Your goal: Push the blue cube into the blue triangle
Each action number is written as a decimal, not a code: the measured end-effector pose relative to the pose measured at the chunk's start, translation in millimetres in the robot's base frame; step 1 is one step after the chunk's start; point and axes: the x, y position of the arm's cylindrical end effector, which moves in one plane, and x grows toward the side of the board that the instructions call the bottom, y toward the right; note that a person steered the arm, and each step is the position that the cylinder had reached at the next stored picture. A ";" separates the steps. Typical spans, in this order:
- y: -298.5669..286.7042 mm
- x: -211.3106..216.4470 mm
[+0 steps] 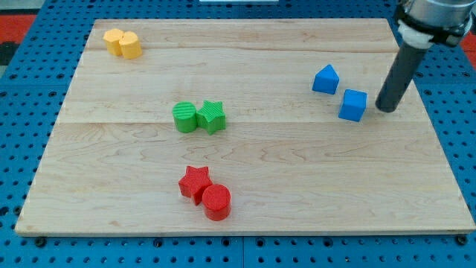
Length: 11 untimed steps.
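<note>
The blue cube [353, 105] sits on the wooden board at the view's right. The blue triangle [326, 79] lies just up and to the left of it, with a small gap between them. My tip [386, 109] rests on the board just right of the blue cube, close to its right face; I cannot tell if it touches.
A green cylinder [184, 117] and a green star [212, 116] sit together mid-board. A red star [195, 182] and a red cylinder [217, 202] sit near the bottom. Two yellow blocks [123, 43] sit at the top left. The board's right edge [431, 119] is near my tip.
</note>
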 end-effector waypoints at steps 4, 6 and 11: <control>-42.9 -34.9; -38.0 -62.3; -65.5 -127.0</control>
